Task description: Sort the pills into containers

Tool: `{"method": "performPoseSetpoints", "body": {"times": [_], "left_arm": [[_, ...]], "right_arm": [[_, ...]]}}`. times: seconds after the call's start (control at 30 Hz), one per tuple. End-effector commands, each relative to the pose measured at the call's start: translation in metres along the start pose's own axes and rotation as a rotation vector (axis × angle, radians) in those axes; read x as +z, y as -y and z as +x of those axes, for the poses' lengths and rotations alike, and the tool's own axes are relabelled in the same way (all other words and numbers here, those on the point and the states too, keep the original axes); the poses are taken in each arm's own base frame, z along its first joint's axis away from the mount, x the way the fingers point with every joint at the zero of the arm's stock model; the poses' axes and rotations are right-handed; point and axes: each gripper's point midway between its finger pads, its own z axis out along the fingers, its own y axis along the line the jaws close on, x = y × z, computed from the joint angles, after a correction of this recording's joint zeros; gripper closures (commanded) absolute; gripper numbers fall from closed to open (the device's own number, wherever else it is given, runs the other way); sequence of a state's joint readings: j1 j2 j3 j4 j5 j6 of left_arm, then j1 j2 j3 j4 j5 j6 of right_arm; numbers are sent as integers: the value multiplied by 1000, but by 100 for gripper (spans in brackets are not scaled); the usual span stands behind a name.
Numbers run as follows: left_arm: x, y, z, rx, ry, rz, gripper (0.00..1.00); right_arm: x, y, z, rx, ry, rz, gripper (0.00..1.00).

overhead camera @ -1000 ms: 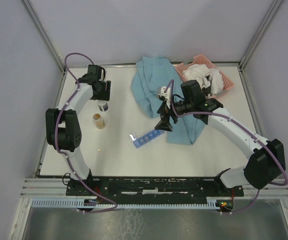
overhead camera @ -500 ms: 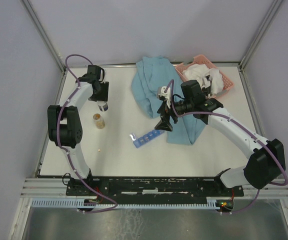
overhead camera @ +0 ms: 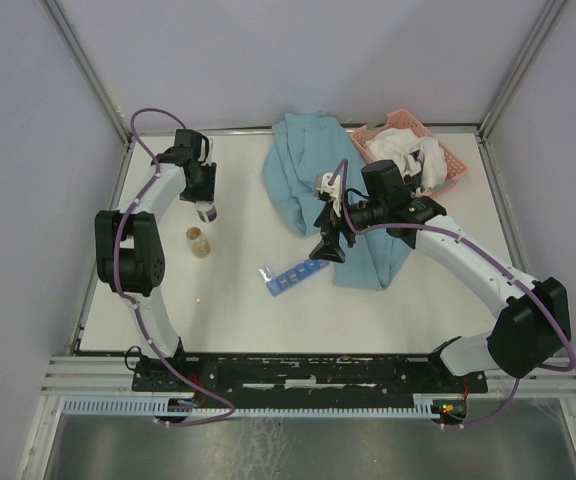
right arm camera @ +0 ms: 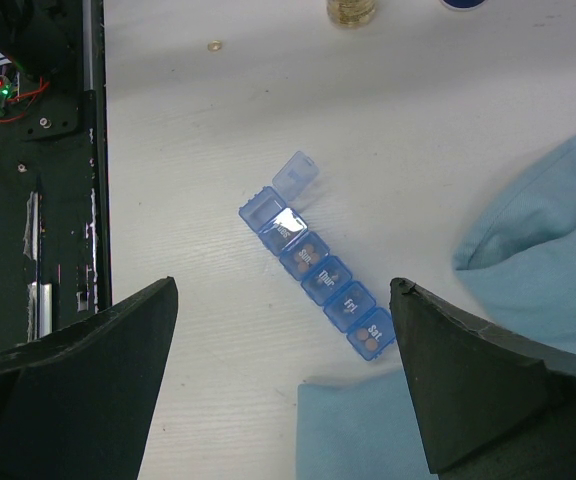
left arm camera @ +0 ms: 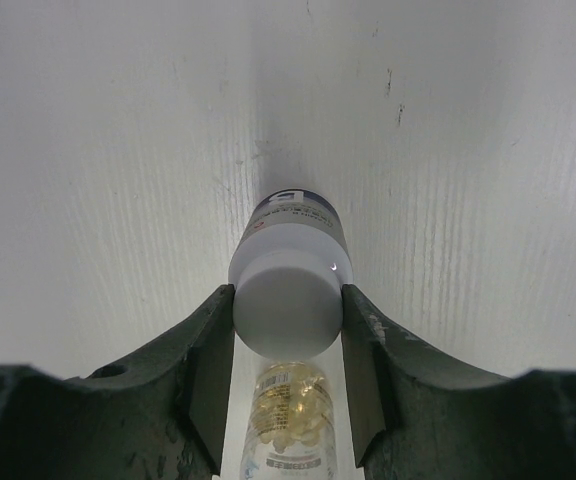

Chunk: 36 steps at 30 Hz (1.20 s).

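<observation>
Tan pills (right arm camera: 304, 250) sit in several compartments of the blue pill organiser (right arm camera: 328, 283), whose end lid stands open; a stray pill (overhead camera: 201, 299) lies apart, nearer the left arm. The right gripper (right arm camera: 283, 290) hangs above the organiser, fingers spread wide. The left gripper (left arm camera: 286, 300) pinches a white-capped bottle (left arm camera: 293, 225) near an amber pill bottle (overhead camera: 199, 242).

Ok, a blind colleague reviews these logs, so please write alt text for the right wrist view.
A blue pill organiser strip lies on the white table, framed by the open right gripper, with one end lid flipped up and tan pills showing in some compartments. A blue cloth lies beside it; one loose pill sits apart.
</observation>
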State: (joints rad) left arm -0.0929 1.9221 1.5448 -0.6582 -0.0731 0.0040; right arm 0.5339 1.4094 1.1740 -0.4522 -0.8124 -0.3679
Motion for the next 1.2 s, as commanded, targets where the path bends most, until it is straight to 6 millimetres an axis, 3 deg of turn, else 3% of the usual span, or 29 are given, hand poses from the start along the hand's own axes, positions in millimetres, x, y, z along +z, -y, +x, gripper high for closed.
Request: {"method": "performPoseSetpoints", "body": {"times": [0.0,0.13,0.23,0.43,0.67,0.93,1.17], "left_arm": [[-17,4,-24,-25,67,38,77],[-49,12,-35,-42,140,94,84],[-72,27,-30,-53,171,185,88],[-124,90,-8,-101,248,541,96],[-194,174,44,-64,358,893,97],[-236,215,72,-187,539,1088,97],[-249,234,83,-261,557,1141,97]], "right_arm": [[0,0,-5,-18,24,-17,5],[1,1,-4,-15,23,-17,5],[0,1,-5,-19,25,-18,5],[-3,-3,-7,-60,47,-37,6],[-12,-5,-10,-145,78,-43,7],[-34,-16,-28,-171,112,-75,9],[-25,-20,-20,-185,147,-117,8]]}}
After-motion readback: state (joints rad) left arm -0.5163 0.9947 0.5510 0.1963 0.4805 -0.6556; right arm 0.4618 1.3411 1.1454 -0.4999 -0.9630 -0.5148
